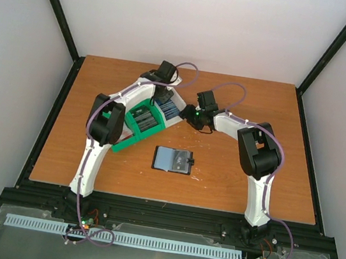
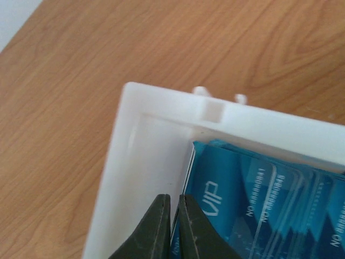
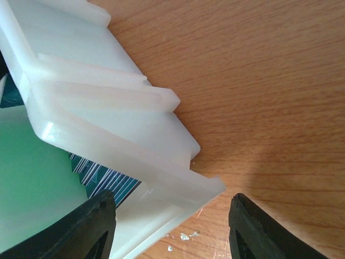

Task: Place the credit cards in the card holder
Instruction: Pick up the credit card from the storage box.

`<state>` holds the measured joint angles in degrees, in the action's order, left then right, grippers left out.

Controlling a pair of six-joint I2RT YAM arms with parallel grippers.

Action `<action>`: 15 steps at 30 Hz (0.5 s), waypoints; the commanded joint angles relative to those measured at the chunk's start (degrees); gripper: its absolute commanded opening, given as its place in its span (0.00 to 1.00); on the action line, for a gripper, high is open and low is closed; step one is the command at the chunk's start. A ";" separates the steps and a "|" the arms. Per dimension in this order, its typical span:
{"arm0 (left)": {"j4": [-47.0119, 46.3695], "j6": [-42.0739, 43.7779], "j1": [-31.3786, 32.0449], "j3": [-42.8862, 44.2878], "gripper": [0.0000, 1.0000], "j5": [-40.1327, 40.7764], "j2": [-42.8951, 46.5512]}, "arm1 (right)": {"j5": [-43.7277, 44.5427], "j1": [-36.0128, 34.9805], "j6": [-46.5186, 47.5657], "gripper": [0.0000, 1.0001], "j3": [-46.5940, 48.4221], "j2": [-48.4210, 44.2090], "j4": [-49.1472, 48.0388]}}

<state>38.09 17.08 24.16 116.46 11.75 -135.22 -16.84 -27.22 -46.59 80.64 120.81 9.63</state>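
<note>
From above, your arms meet over the green-and-white bin [image 1: 136,124]. The card holder [image 1: 173,160] lies open on the surface [image 1: 260,103], near its front. Left wrist: your left pincer [image 2: 173,200], all but shut, nips the edge of the blue credit cards [image 2: 259,205], apparently the pickup step. Right wrist: your right pincer [image 3: 173,198] gapes around the bin's corner, holding nothing. Next, lift one card clear, alone.

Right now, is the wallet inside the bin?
No, the wallet lies on the bare table, in front of the bin and apart from it.
</note>
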 commanded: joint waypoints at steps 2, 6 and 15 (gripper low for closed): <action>-1.44 0.05 -1.49 -0.61 0.09 3.15 1.77 | 1.81 -0.63 0.18 0.57 0.04 1.97 3.91; -1.13 0.13 -1.65 -0.86 0.11 3.40 0.91 | 1.77 -0.63 0.18 0.57 0.05 2.03 3.89; -1.65 0.13 -1.66 -1.32 0.18 2.68 0.18 | 1.55 -0.81 0.18 0.57 0.11 2.22 3.74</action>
<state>37.39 17.08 23.31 114.85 13.08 -134.91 -16.47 -27.38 -46.59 80.64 120.84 9.52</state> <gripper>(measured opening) 0.176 0.566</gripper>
